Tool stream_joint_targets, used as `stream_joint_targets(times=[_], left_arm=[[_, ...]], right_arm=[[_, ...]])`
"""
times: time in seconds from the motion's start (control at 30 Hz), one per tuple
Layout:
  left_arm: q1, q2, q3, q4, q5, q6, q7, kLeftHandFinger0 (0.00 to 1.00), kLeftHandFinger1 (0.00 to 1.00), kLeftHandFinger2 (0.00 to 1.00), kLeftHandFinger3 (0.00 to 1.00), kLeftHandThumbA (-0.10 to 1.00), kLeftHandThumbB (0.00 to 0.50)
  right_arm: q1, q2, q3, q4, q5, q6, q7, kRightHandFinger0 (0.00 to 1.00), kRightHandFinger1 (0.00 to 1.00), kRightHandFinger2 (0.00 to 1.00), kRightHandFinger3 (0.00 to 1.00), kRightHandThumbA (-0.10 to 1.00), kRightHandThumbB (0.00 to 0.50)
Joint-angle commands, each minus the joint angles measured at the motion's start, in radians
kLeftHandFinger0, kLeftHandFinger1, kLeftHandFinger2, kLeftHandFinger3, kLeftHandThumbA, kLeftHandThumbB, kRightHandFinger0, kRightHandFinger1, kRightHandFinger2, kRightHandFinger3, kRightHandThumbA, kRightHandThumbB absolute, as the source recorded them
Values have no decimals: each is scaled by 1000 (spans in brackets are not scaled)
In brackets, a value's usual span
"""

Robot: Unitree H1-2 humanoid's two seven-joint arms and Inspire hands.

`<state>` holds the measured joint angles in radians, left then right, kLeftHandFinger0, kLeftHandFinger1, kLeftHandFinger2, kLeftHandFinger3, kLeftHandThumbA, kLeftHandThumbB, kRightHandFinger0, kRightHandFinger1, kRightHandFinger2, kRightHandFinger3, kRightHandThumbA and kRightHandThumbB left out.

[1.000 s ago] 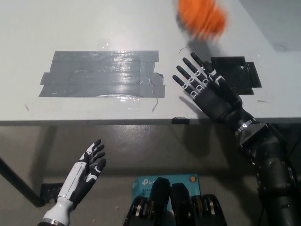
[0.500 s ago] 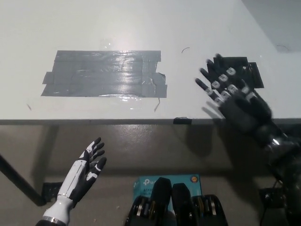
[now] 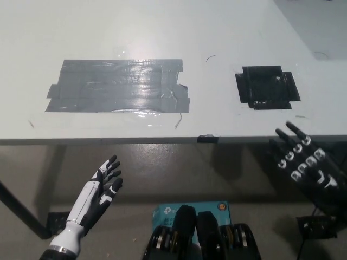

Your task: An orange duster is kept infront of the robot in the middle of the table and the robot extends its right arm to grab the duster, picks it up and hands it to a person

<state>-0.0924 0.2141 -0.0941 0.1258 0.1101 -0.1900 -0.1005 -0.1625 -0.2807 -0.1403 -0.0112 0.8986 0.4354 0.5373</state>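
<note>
Pulled back from over the tabletop since half a second ago, the black right hand (image 3: 304,165) now hovers above table height, just in front of the near edge, fingers spread and empty. At lower left the white left hand (image 3: 101,189) rests, fingers apart. Farther off, the white table (image 3: 217,32) bears a grey tape patch (image 3: 116,85) and a black tape square (image 3: 267,86). No orange duster is visible.

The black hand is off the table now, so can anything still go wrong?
Not much. The right hand hangs open above the height of the table edge, so raising it won't bump that edge. The left hand rests open, low beside the body. No duster shows, so none can drop.
</note>
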Motion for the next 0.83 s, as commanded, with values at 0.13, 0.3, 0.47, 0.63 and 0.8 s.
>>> stream_joint_targets(times=[0.13, 0.3, 0.47, 0.63, 0.8], left_arm=[[-3, 9, 10, -19, -9, -20, -9, 805, 929, 1000, 1000, 868, 140], [7, 6, 10, -25, -10, -18, -8, 808, 936, 1000, 1000, 876, 144], [9, 5, 12, -22, -8, -21, -3, 812, 939, 1000, 1000, 874, 138], [13, 2, 12, -21, -4, -24, 1, 815, 940, 1000, 1000, 872, 123], [20, 1, 11, -22, -3, -26, 3, 819, 942, 1000, 1000, 869, 124]], right_arm=[[30, -10, 38, -5, -263, -125, -94, 1000, 1000, 1000, 1000, 844, 243], [33, 48, 43, 2, -470, -277, -225, 989, 974, 1000, 1000, 532, 297], [32, 77, 51, -5, -589, -357, -285, 1000, 1000, 1000, 1000, 527, 288], [36, 84, 57, -4, -618, -378, -288, 1000, 1000, 1000, 1000, 606, 281], [39, 86, 66, -3, -645, -397, -290, 1000, 1000, 1000, 1000, 619, 285]])
